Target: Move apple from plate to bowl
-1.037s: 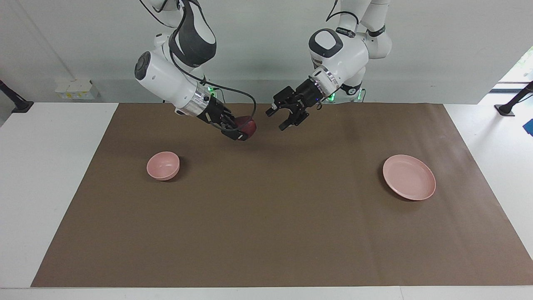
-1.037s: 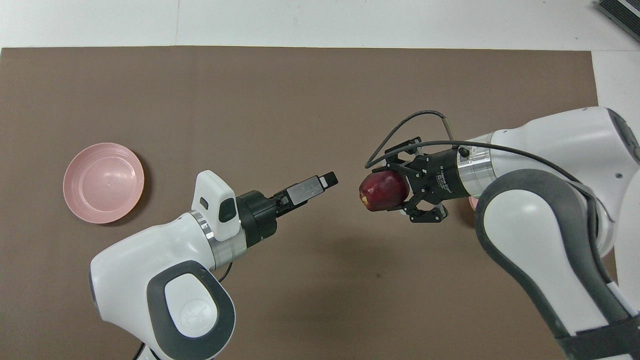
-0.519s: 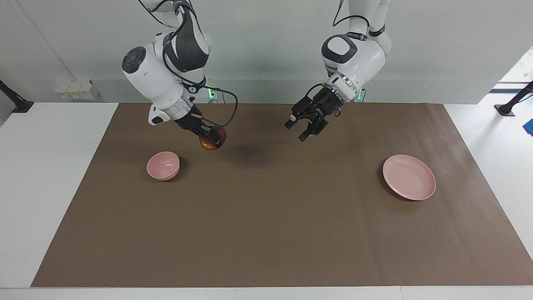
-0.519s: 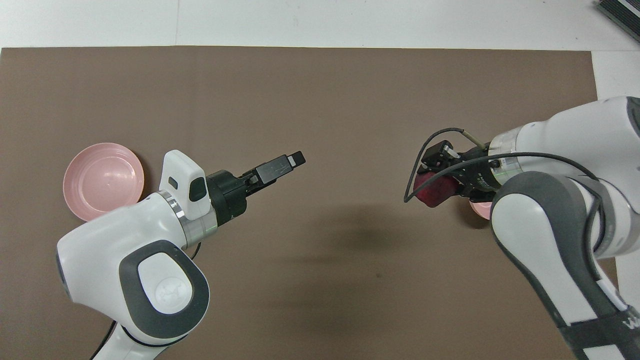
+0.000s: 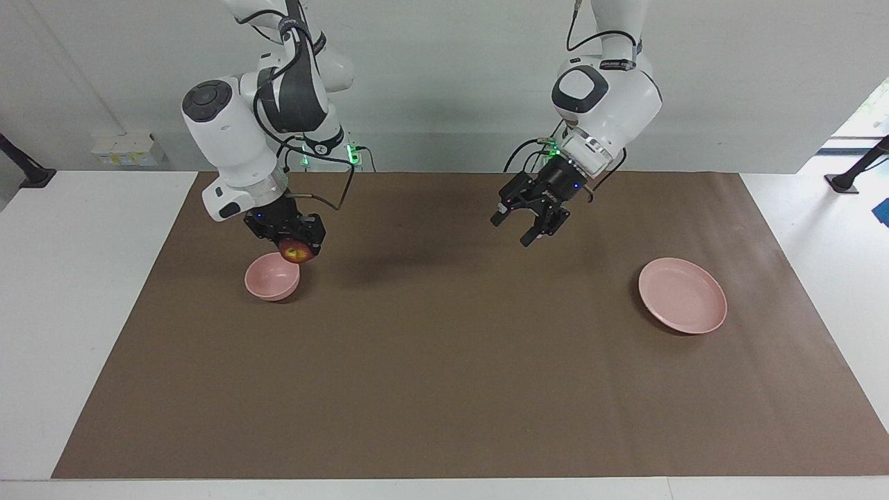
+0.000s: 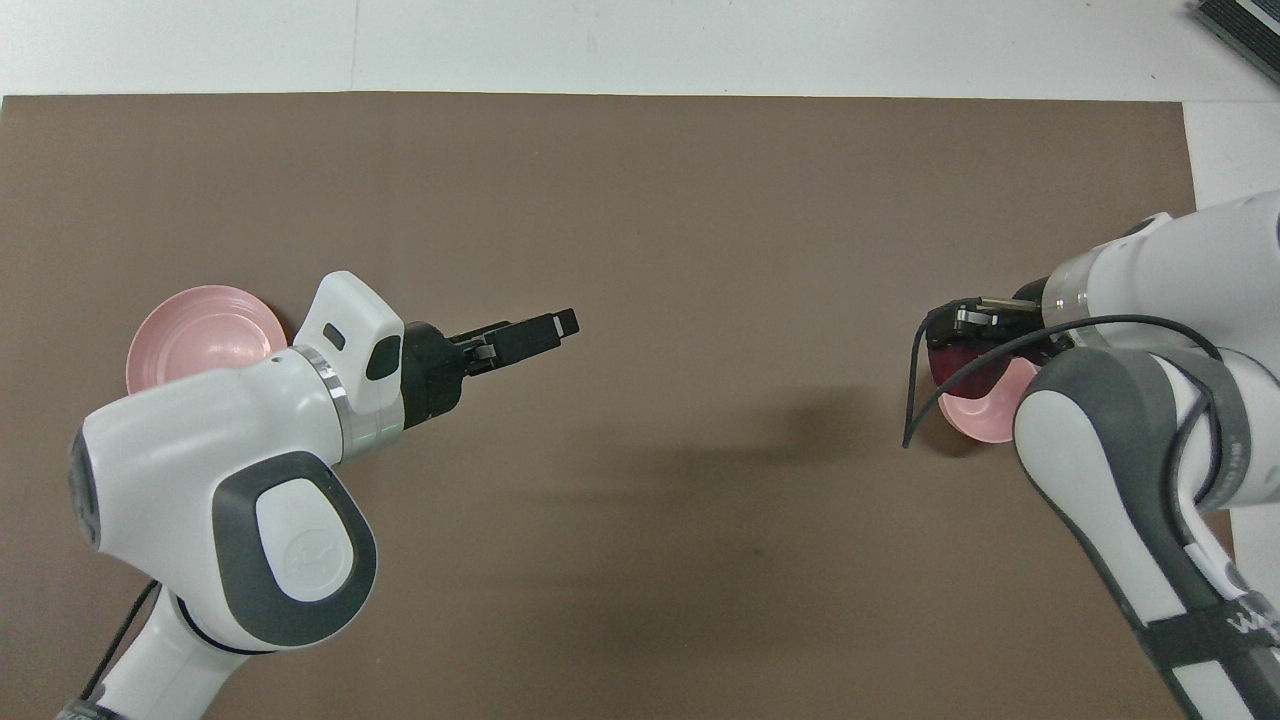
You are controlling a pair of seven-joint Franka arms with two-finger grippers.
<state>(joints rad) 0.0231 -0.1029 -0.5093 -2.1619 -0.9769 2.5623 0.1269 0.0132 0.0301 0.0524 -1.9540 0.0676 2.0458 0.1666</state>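
Note:
My right gripper [image 5: 298, 248] is shut on the dark red apple [image 5: 296, 252] and holds it well above the small pink bowl [image 5: 269, 281], at the right arm's end of the table. In the overhead view the apple [image 6: 955, 362] and the right gripper [image 6: 958, 340] cover part of the bowl [image 6: 985, 418]. The flat pink plate [image 5: 683, 295] lies empty at the left arm's end; it also shows in the overhead view [image 6: 200, 335]. My left gripper [image 5: 512, 231] is open and empty, raised over the mat between bowl and plate; the overhead view shows it too [image 6: 553, 325].
A brown mat [image 5: 444, 389] covers most of the white table [image 5: 76, 292]. Only the bowl and the plate stand on it. The left arm's forearm [image 6: 240, 450] covers part of the plate in the overhead view.
My right gripper has carried the apple from over the middle of the mat to high above the bowl and turned downward. My left gripper has drawn back toward the plate's end, still open.

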